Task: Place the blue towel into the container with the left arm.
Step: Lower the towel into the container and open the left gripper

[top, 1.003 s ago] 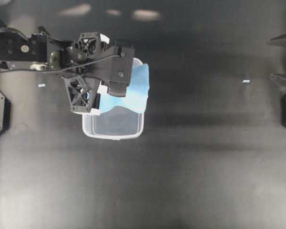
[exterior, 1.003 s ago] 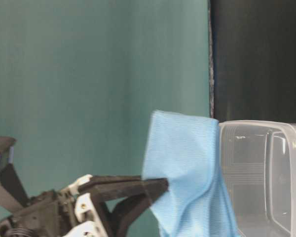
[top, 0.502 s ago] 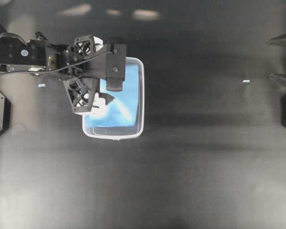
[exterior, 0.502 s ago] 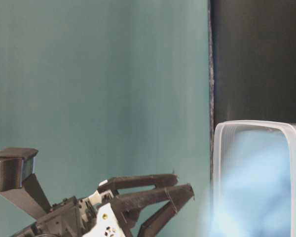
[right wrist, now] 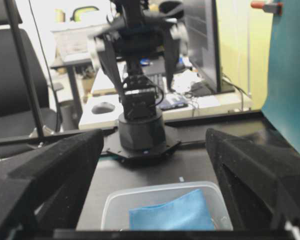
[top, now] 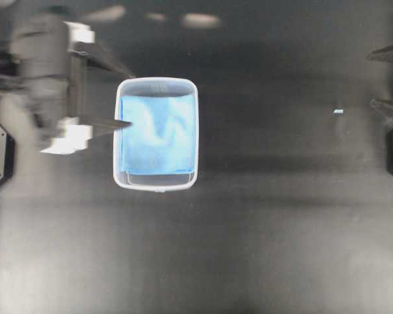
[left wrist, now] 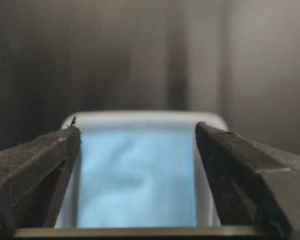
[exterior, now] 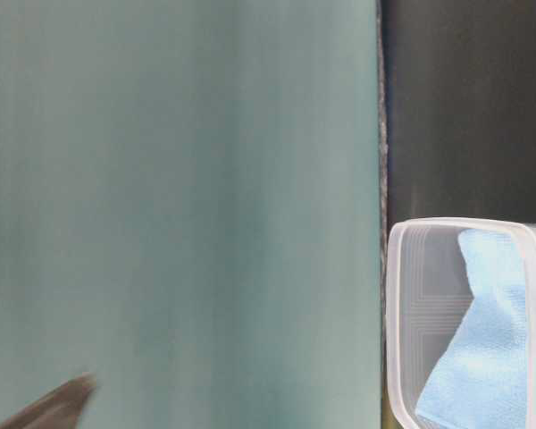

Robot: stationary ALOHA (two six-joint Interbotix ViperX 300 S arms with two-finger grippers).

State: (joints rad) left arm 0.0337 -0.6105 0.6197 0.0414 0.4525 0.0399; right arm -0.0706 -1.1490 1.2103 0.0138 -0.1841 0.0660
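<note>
The blue towel (top: pixel 158 134) lies spread inside the clear container (top: pixel 156 82), covering most of its floor. Nothing grips it. My left gripper (top: pixel 130 99) is blurred with motion at the container's left edge. It is open, with one fingertip (top: pixel 126 122) reaching over the rim. In the left wrist view the gripper (left wrist: pixel 137 131) frames the towel (left wrist: pixel 135 180) and the tub's far rim (left wrist: pixel 140 119) with nothing between its fingers. From table level the towel (exterior: pixel 482 357) rests against the container's wall (exterior: pixel 398 331). My right gripper (top: pixel 370 82) stands open at the far right edge.
The black table carries a small white tape mark (top: pixel 338 111) on the right. The left arm's base (right wrist: pixel 140 131) stands behind the container (right wrist: pixel 155 192) in the right wrist view. A teal backdrop (exterior: pixel 179 197) fills the left of the table-level view.
My left gripper opened and let go of the towel, which dropped into the container and spread out. The left arm has pulled back to the left. The right arm has not moved.
</note>
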